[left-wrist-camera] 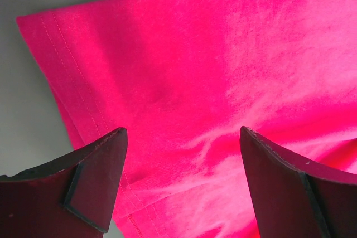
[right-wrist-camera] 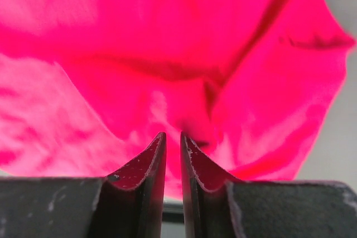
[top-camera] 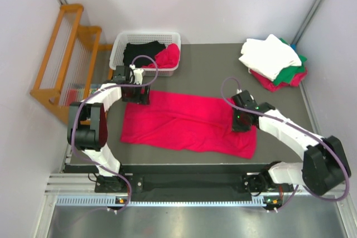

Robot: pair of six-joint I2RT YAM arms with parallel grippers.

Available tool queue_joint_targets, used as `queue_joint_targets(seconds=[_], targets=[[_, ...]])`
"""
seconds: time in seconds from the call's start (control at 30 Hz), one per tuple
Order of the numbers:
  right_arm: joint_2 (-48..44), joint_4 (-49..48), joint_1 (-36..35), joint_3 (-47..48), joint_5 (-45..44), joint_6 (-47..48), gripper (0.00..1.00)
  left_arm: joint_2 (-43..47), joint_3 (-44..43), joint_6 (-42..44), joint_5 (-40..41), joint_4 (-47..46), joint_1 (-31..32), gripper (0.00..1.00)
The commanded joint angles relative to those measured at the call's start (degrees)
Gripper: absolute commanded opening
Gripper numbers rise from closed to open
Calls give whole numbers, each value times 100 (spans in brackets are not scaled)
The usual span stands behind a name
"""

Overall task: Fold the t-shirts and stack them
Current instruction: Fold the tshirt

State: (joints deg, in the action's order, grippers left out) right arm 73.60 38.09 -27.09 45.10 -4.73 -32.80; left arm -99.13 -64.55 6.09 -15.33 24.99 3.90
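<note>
A crimson-red t-shirt (top-camera: 184, 122) lies spread in a long band across the middle of the table. My left gripper (top-camera: 136, 98) hovers over its far left corner, with the hemmed edge (left-wrist-camera: 72, 82) below it. It is open (left-wrist-camera: 183, 133), with only flat cloth between the fingers. My right gripper (top-camera: 240, 124) sits on the shirt's right part. Its jaws (right-wrist-camera: 173, 136) are closed to a thin slit on a pinch of the red cloth (right-wrist-camera: 167, 54), and creases run out from the tips. A stack of folded t-shirts (top-camera: 272, 59), white over green and red, rests at the far right.
A white lattice basket (top-camera: 119, 48) stands at the far left, holding a black shirt (top-camera: 142, 53) and a red one (top-camera: 168, 57). A wooden rack (top-camera: 60, 54) leans outside the table's left edge. The dark table top (top-camera: 212, 65) shows between basket and stack.
</note>
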Motion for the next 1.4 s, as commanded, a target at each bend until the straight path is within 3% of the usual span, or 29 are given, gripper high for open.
queue_joint_targets(seconds=[0.0, 0.43, 0.57, 0.8, 1.07, 1.37], targets=[[-522, 497, 37, -177, 148, -69, 16, 228, -242, -11, -93, 32, -3, 86], [-320, 639, 64, 447, -738, 81, 21, 324, -251, 6, -84, 76, -3, 86], [-505, 586, 99, 315, -1266, -42, 34, 280, -268, 15, -75, 85, -3, 86], [-102, 139, 301, 762, -1855, -157, 39, 219, -321, -64, -207, 120, 5, 86], [1232, -319, 705, 2230, -1496, 160, 38, 131, -347, -64, -242, 137, 23, 86], [2588, -995, 820, 1924, -591, -174, 31, -9, -409, -20, -163, 111, 93, 86]])
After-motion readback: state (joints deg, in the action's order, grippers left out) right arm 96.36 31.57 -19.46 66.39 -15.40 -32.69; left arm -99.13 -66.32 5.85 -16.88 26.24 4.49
